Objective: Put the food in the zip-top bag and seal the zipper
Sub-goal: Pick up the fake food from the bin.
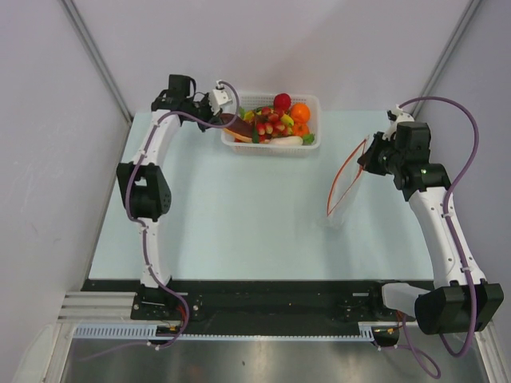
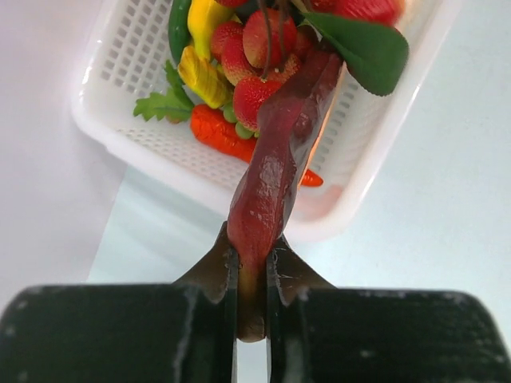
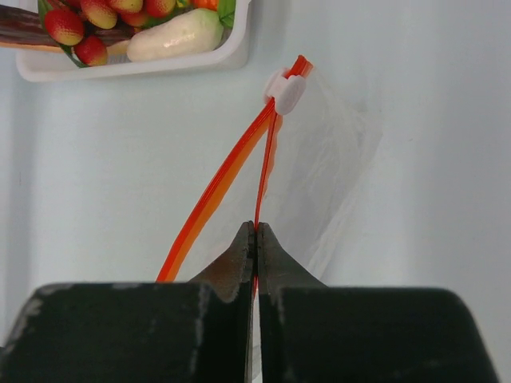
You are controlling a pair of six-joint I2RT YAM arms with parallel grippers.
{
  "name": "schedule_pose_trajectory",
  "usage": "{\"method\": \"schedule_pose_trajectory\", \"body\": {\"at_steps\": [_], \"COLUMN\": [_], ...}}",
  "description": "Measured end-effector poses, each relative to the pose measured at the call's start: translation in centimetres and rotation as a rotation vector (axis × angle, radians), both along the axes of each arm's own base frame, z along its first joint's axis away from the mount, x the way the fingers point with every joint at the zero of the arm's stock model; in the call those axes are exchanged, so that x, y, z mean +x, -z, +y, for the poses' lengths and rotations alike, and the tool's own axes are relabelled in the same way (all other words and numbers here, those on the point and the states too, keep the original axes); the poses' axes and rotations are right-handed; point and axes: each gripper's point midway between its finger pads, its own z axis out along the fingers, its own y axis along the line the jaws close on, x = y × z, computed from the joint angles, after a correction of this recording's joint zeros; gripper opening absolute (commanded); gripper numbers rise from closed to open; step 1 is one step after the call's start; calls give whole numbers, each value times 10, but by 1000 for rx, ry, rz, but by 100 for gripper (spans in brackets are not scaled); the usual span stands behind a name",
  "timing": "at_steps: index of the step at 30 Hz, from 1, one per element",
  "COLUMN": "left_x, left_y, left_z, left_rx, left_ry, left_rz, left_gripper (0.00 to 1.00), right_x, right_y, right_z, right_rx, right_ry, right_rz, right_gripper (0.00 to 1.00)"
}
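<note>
Now your left end effector (image 2: 251, 254) pinches the meat slab (image 2: 279, 152) by the basket (image 2: 132, 56); your right end effector (image 3: 256, 233) pinches the zipper (image 3: 263, 126).

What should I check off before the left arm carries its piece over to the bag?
1. Grip: left gripper shut on meat slab: ok.
2. Load clear of basket: not ok, its far end lies among the strawberries.
3. Hold: right gripper pinching one lip of the zipper: ok.
4. Mouth of zip-top bag open: ok, lips bow apart.
5. White slider parked at the strip's end: ok.
6. Mouth wide enough for the slab: cannot tell.
</note>
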Motion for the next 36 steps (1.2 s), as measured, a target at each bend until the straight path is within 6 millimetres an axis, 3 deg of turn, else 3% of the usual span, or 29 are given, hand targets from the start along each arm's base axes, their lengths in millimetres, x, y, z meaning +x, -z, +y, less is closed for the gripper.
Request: {"method": "schedule_pose_trajectory", "body": {"at_steps": [9, 24, 31, 36], "left_x": [-30, -63, -76, -95], "left_y": [-45, -71, -107, -146], "left_z": [23, 68, 75, 66], "left_rx": [124, 317, 297, 199], "left_ry": [-12, -63, -133, -186], "left_rz": [-56, -65, -103, -118], "left_gripper": [0, 0, 0, 0], "right_x": [3, 3, 5, 8], "right_y": [-7, -11, -15, -20], "right_z": [1, 11, 16, 21], "right_rx": [9, 17, 31, 52], "right_ry": [3, -20, -25, -25], "right_rz": [-33, -55, -73, -91], "right_gripper": [0, 0, 0, 0]}}
